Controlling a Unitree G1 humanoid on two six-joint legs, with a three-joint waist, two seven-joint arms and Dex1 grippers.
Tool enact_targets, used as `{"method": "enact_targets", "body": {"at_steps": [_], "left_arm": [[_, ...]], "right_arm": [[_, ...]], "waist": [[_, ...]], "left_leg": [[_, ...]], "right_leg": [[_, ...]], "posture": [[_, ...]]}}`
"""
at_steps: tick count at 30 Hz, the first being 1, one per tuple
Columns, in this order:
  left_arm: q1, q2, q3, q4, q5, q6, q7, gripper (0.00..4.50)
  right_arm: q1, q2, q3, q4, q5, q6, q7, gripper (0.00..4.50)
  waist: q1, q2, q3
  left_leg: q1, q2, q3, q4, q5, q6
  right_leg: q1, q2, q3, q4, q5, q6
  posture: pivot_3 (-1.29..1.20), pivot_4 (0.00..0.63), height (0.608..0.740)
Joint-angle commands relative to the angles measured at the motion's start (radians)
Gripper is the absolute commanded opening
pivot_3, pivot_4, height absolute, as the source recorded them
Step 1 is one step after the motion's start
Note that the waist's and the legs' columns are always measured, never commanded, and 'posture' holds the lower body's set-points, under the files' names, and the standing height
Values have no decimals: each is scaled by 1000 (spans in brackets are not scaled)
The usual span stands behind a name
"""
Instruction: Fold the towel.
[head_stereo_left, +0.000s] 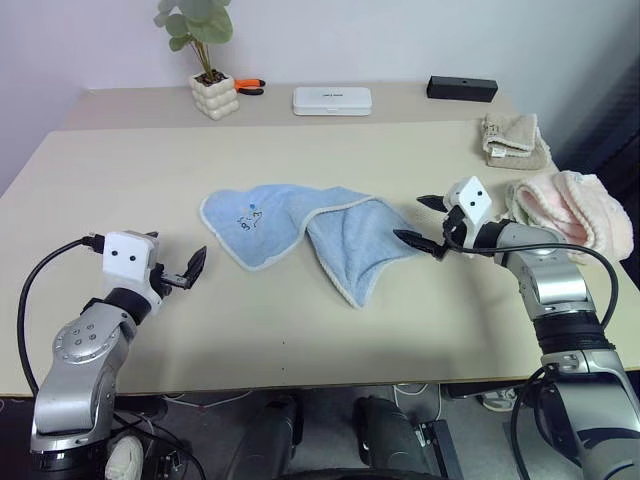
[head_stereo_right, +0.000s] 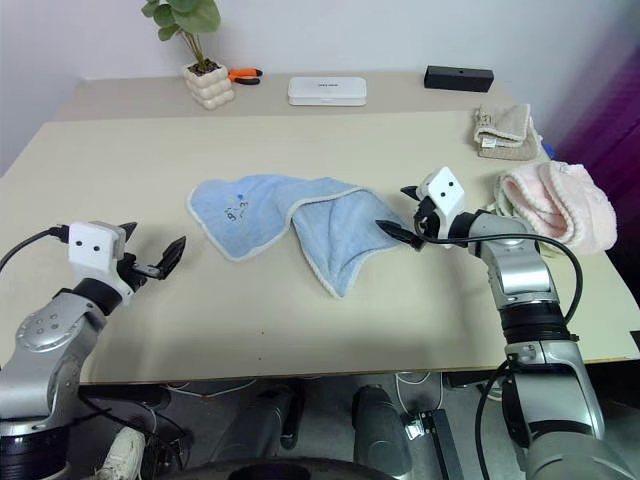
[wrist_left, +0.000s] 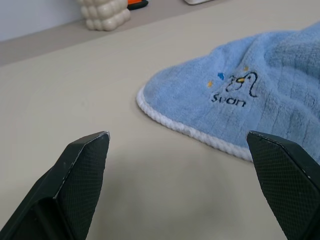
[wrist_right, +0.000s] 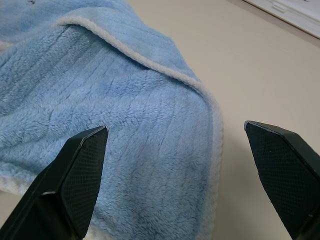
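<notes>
- Now the left gripper (head_stereo_left: 192, 266) hangs low over the beige table (head_stereo_left: 300, 330) at its near left, the forearm reaching forward and the two black fingers pointing roughly level toward the towel; the jaws are spread wide with nothing between them.
- In the left wrist view its fingertips (wrist_left: 89, 150) frame bare tabletop, with the towel's white-edged rounded corner and its small dark mark just beyond, not touching.
- The right gripper (head_stereo_left: 422, 220) reaches in from the right, angled slightly down and toward the table's middle, jaws spread wide and empty, right at the towel's right edge.
- The right wrist view shows those fingers (wrist_right: 80, 165) standing one over the fluffy blue pile and one over bare table beyond the pale hem; whether they touch the cloth cannot be told.
- The towel (head_stereo_left: 300, 235), light blue, lies rumpled and partly doubled over near the table's centre, between the two grippers.
- A pink towel (head_stereo_left: 570, 210) sits at the right edge, with a small beige folded towel (head_stereo_left: 512, 138) behind it.
- Along the far side stand a white bumpy pot (head_stereo_left: 215, 95) holding a green plant (head_stereo_left: 197, 25), orange-handled pliers (head_stereo_left: 248, 87), a flat white case (head_stereo_left: 332, 99) and a black box (head_stereo_left: 462, 88).
</notes>
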Motion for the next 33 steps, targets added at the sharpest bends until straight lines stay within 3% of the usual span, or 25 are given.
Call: {"method": "enact_targets", "body": {"at_steps": [1, 21, 28, 33], "left_arm": [[7, -2, 20, -45, -8, 7, 11, 4478], [-29, -17, -64, -81, -1, 21, 18, 4478], [-104, 61, -242, -75, 40, 19, -104, 4478], [-210, 126, -394, -2, 145, -26, -176, 4478]], "right_arm": [[-22, 5, -4, -17, -3, -21, -1, 4500], [-62, 9, 8, -19, 3, 22, 8, 4500], [-18, 6, 4, -63, -11, 26, -25, 4500], [3, 19, -6, -119, 2, 47, -61, 4500]], "waist": [[-1, 0, 0], [0, 0, 0], [0, 0, 0], [-1, 0, 0]], "left_leg": [[0, 0, 0, 0, 0, 0], [0, 0, 0, 0, 0, 0], [0, 0, 0, 0, 0, 0], [0, 0, 0, 0, 0, 0]], "right_leg": [[0, 0, 0, 0, 0, 0], [0, 0, 0, 0, 0, 0], [0, 0, 0, 0, 0, 0], [0, 0, 0, 0, 0, 0]], "posture": [[0, 150, 740], [0, 150, 740], [0, 150, 740], [0, 150, 740]]}}
